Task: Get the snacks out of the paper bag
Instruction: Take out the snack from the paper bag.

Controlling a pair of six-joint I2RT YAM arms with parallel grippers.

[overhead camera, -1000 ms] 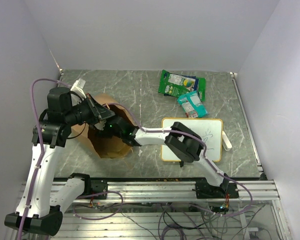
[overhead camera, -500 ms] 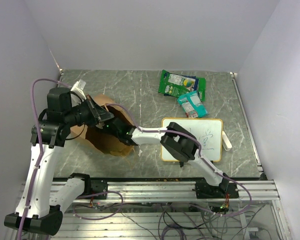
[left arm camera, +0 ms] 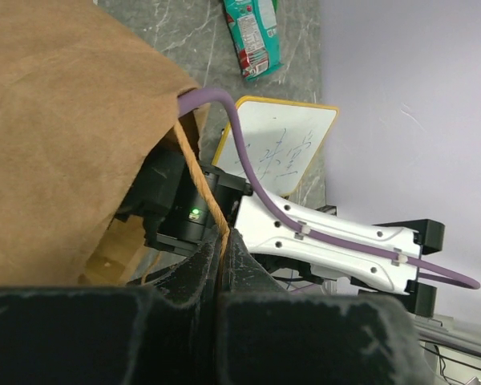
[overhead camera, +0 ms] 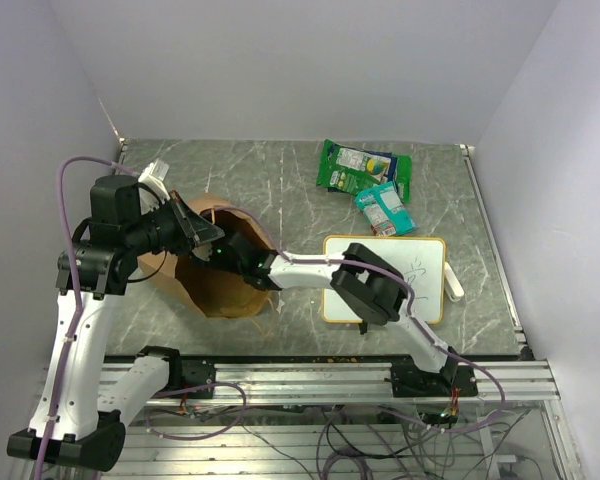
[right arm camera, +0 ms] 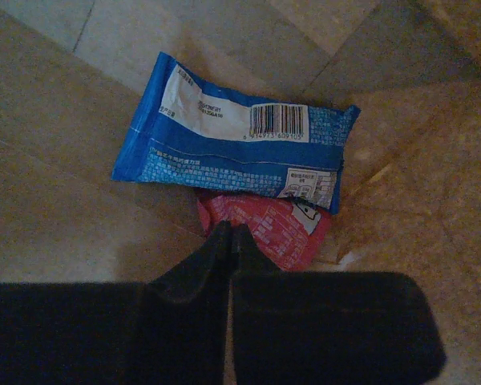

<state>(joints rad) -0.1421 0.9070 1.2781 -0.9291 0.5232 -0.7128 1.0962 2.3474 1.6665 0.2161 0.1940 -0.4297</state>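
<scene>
Your right gripper [right arm camera: 228, 241] is inside the paper bag [overhead camera: 215, 295], its fingers pressed together. The pink-red packet [right arm camera: 276, 228] lies just ahead and slightly right of the tips, half under the blue packet [right arm camera: 224, 144], whose long axis runs crosswise to the fingers. In this dim light I cannot confirm whether the tips nip the pink edge. Your left gripper [left arm camera: 220, 241] is clamped on the bag's string handle [left arm camera: 202, 188]. Against half a second ago, the left arm sits slightly further left and the bag's mouth gapes wider.

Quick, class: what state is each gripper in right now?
Left gripper: closed on the paper bag's string handle.
Right gripper: closed inside the bag, nothing visibly held.
</scene>
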